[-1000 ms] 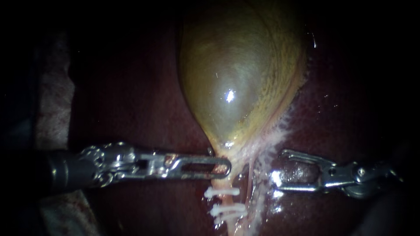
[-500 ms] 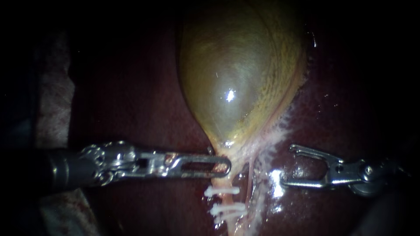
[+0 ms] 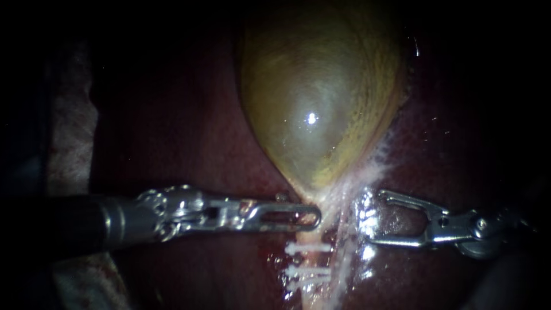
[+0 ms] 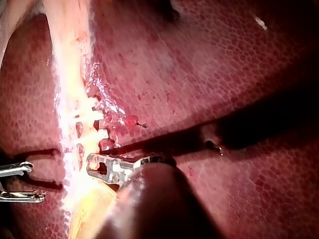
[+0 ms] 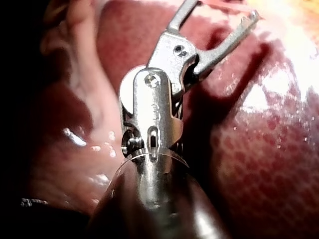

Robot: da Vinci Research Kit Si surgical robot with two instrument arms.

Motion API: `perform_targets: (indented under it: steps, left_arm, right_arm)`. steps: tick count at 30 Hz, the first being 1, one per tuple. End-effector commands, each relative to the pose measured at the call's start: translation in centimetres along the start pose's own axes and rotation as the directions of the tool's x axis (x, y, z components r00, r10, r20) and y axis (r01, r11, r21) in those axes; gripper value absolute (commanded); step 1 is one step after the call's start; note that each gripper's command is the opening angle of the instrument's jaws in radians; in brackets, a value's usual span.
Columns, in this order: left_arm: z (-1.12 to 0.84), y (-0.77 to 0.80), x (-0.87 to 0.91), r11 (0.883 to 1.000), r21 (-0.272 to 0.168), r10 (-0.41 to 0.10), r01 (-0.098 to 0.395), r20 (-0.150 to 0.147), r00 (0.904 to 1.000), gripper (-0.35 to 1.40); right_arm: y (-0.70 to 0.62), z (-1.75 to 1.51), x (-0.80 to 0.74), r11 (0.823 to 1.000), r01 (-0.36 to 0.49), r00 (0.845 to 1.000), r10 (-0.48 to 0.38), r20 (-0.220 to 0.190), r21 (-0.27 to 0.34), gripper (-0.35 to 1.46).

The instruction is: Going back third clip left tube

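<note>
The yellow-green gallbladder (image 3: 318, 103) narrows to a pale neck. Below the neck the left tube (image 3: 307, 293) carries white clips (image 3: 308, 248) across it. In the left wrist view three clips (image 4: 90, 118) show in a row on that tube. My left instrument (image 3: 313, 217) lies level, its slotted jaws flat together on the neck just above the top clip; the left wrist view shows its tip (image 4: 94, 167) against the pale tissue. My right instrument (image 3: 373, 218) stands off to the right of the tube, jaws wide open and empty. The same open jaws (image 5: 222, 10) show in its own view.
Dark red liver (image 3: 189, 143) surrounds the gallbladder on both sides. Frayed whitish tissue (image 3: 350, 229) runs between the clipped tube and my right instrument. A pale mottled mass (image 3: 69, 132) lies at the far left.
My right instrument has drawn back to the right, away from the tube, jaws still open. My left instrument has moved right, carrying the gallbladder's neck and the clipped tube with it.
</note>
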Motion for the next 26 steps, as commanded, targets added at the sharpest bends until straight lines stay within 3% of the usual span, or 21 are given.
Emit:
perform_targets:
  steps: [1,6,26]
  left_arm:
    - [0.04,0.00,0.00,1.000,0.001,0.000,0.000,-0.001,1.0000,-0.35]
    - [0.12,0.02,0.02,1.000,-0.001,-0.001,0.001,0.000,1.0000,-0.35]
    - [0.10,0.03,0.01,1.000,-0.003,-0.002,0.002,0.003,1.0000,-0.35]
  right_arm:
    - [0.00,0.01,-0.01,1.000,0.000,1.000,0.000,0.000,-0.001,0.60]
    - [-0.01,0.02,-0.01,1.000,0.000,1.000,0.000,-0.001,0.001,0.60]
    - [-0.02,0.06,-0.01,1.000,0.000,1.000,0.000,-0.005,0.004,0.59]
